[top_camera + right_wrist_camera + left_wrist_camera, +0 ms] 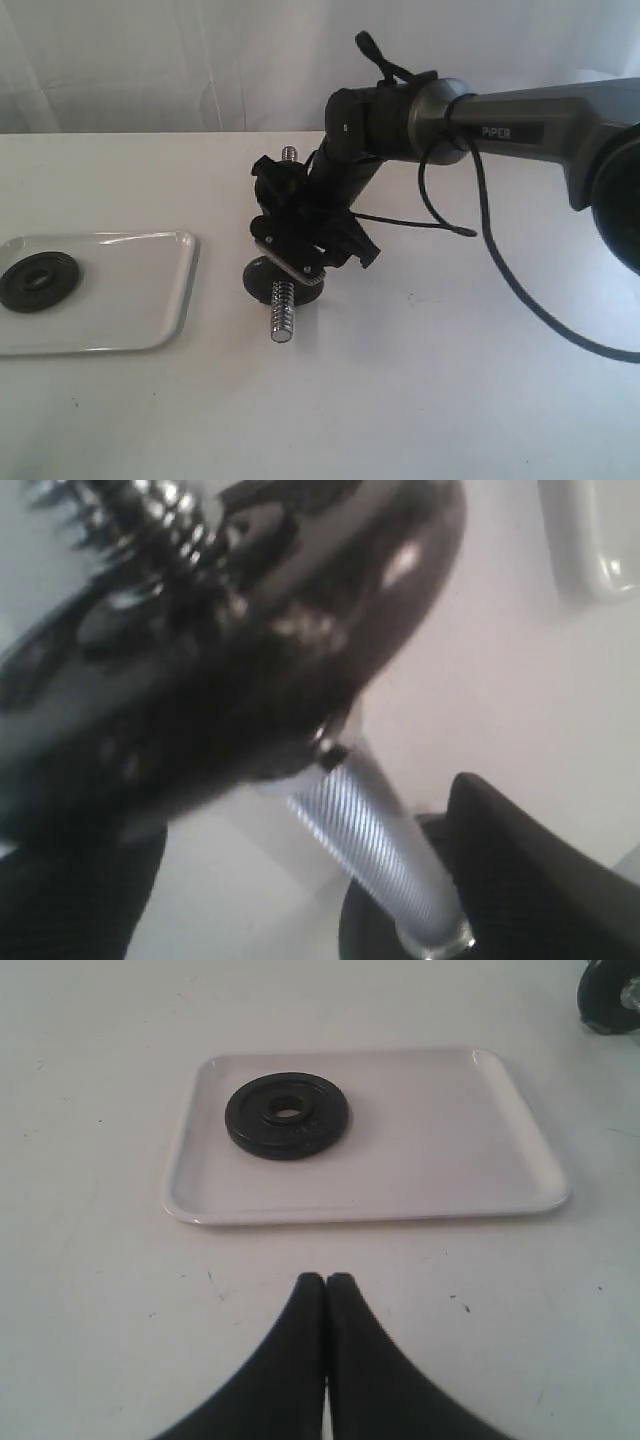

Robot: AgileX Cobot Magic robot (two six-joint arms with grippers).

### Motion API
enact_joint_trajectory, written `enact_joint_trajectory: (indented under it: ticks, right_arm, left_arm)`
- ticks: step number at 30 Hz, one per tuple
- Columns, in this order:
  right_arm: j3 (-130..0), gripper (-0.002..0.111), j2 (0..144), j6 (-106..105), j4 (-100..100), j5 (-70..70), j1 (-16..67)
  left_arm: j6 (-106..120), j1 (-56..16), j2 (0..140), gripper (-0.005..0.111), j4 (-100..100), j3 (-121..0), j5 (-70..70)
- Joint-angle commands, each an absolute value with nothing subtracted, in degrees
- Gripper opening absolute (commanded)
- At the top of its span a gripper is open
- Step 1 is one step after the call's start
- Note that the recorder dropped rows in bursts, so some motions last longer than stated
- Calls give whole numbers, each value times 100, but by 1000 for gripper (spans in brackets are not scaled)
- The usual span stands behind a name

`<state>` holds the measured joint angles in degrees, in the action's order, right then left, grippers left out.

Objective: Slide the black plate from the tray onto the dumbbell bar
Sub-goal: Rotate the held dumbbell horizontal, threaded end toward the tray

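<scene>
The black plate [38,282] lies flat at the left end of the white tray [150,290]; the left wrist view shows the black plate [288,1115] lying inside the tray [450,1160]. My left gripper [326,1282] is shut and empty, hovering over the table short of the tray's near rim. The dumbbell bar [283,310] lies right of the tray with a black disc [285,272] on it. My right gripper [305,245] is open and straddles the bar [380,850], one finger [530,870] beside it and a gap on the other side.
A second black disc [272,175] sits near the bar's far threaded end [290,153]. The right arm [520,125] reaches in from the right, trailing a loose black cable [500,260] over the table. A corner of the tray [590,540] shows in the right wrist view.
</scene>
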<state>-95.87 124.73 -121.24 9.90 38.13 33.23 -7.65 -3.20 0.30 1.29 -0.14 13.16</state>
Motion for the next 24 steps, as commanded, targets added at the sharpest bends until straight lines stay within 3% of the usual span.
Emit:
enact_joint_trajectory:
  ticks: [1, 11, 18, 24]
  right_arm:
    - [-9590, 72, 12647, -12221, 855, 3581, 3495]
    - [-9590, 69, 12745, -12210, 855, 3504, 3535]
    - [-9590, 34, 12745, -11633, 893, 3504, 3535]
    - [-9590, 15, 12706, -10283, 918, 3504, 3558]
  left_arm:
    - [-750, -344, 0, 0, 131, 0, 1333]
    - [-750, -344, 0, 0, 131, 0, 1333]
    - [-750, -344, 0, 0, 131, 0, 1333]
    - [-750, -344, 0, 0, 131, 0, 1333]
